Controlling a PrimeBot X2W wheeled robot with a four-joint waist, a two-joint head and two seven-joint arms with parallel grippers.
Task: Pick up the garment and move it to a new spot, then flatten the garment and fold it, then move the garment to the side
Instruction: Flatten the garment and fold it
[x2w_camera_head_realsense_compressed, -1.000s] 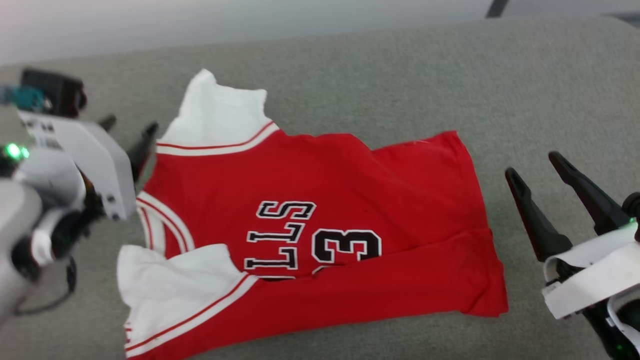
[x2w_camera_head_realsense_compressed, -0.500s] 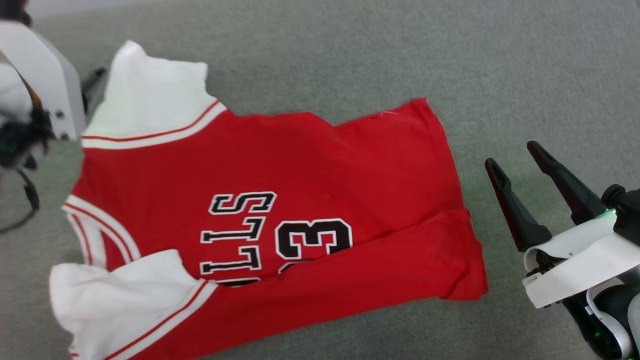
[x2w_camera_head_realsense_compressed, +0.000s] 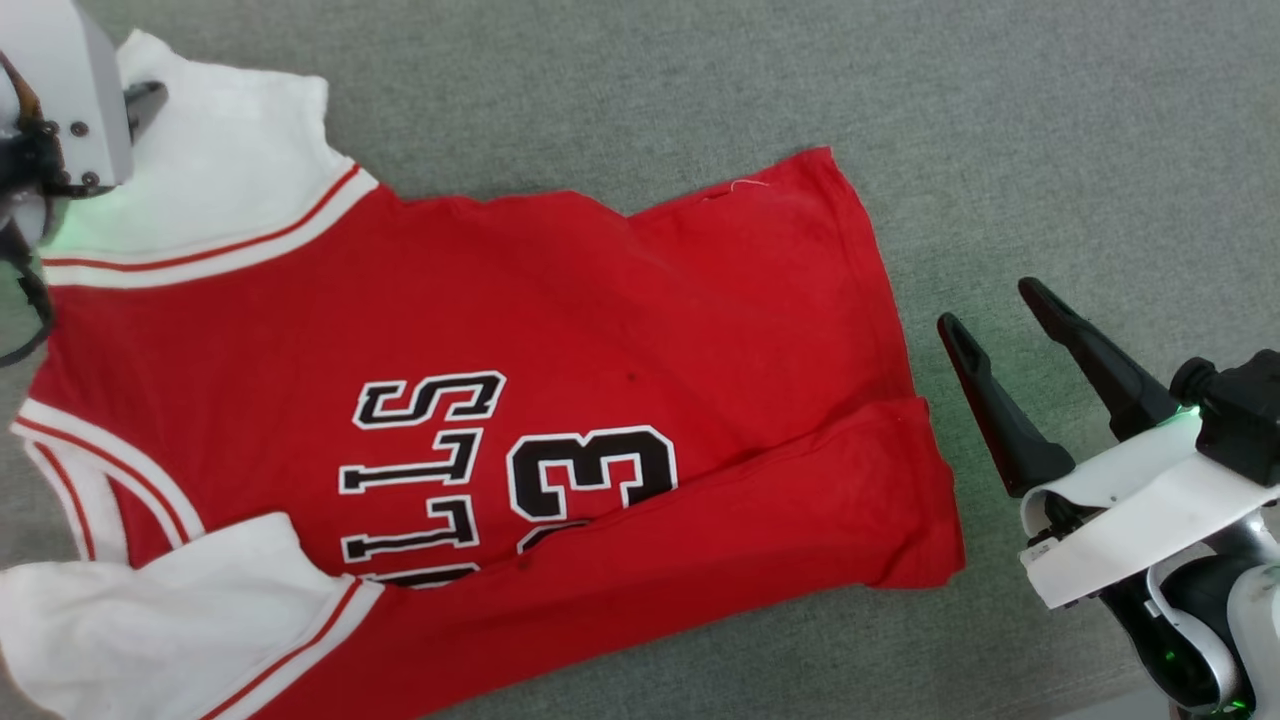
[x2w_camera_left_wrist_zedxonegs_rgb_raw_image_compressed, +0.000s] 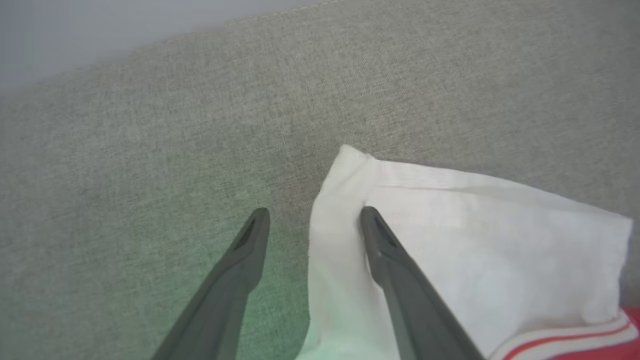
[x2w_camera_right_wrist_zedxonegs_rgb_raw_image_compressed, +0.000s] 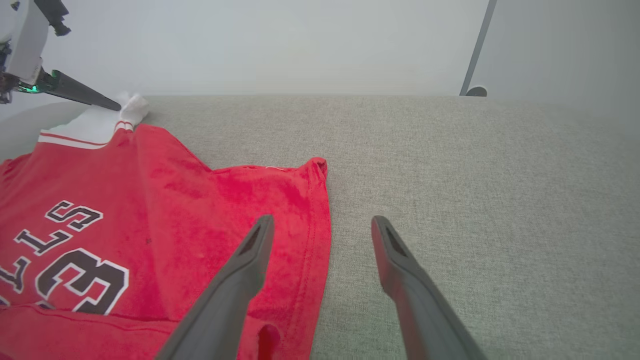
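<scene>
– Both grippers stand open?
– Yes. Left gripper straddles the sleeve edge, upper left.
– And the shirt?
– Flat on grey fabric, long axis left-right; right gripper just beside its hem, lower right.

Open right gripper beside the hem of a red jersey with black lettering, spread on a grey cushion: both fingers over bare upholstery.
</scene>
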